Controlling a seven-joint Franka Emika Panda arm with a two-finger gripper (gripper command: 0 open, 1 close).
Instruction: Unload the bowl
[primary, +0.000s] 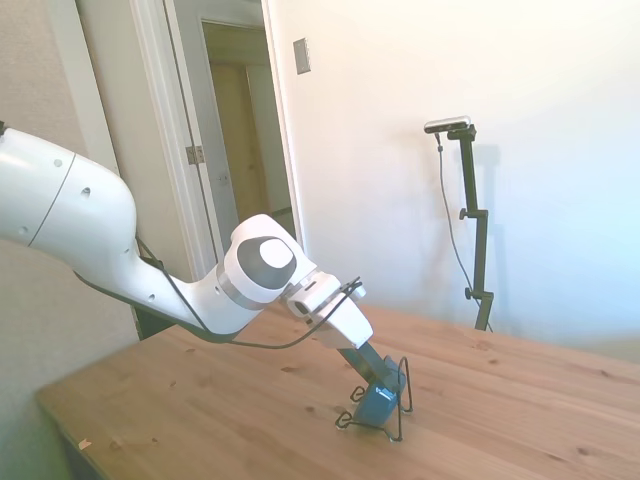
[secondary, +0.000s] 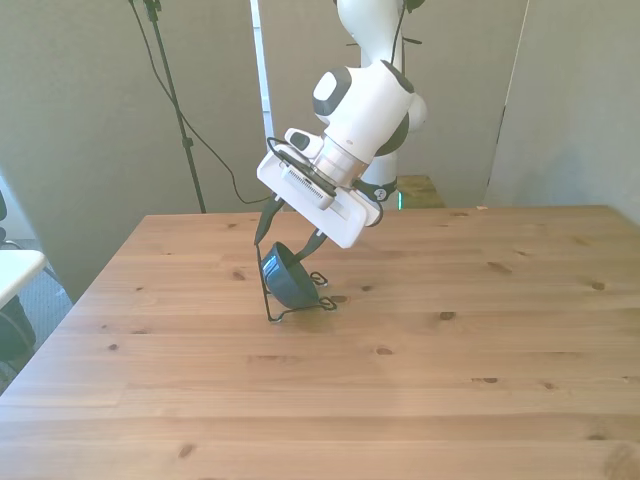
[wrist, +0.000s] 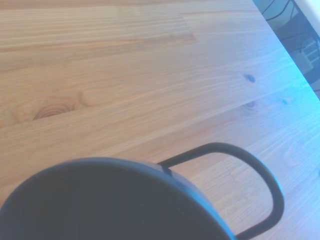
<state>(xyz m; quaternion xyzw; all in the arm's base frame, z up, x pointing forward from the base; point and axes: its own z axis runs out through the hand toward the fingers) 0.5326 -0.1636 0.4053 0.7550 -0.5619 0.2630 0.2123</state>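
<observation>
Blue bowl (secondary: 284, 272) stands on edge in a thin black wire rack (secondary: 300, 306), on the wooden table (secondary: 450, 380) a little toward the front view's left of centre, about mid-depth. Bowl's open side faces roughly 2 o'clock in the front view; dark glossy outside faces 8 o'clock. In the side view the bowl (primary: 377, 404) shows as a small blue patch low inside the rack (primary: 398, 412), wire loops rising at 12 and 3 o'clock of it.

Wrist view: bowl rim (wrist: 110, 200) fills the near part as a dark blurred arc; one rounded wire loop (wrist: 260, 175) of the rack curves just beside it, bare table planks (wrist: 125, 75) beyond.

Gripper (secondary: 290, 235) comes down onto the bowl's upper rim from 1 o'clock in the front view, tilted steeply. Two dark fingers (secondary: 266, 222) straddle the rim, one on each side. Jaws look open around the bowl's rim, though exact contact is hard to make out. In the side view the gripper (primary: 375, 375) reaches into the rack from 10 o'clock, fingers merging with the wire.

White arm (primary: 150, 270) slopes down from the side view's left, a black cable (primary: 250, 340) looping under the wrist
</observation>
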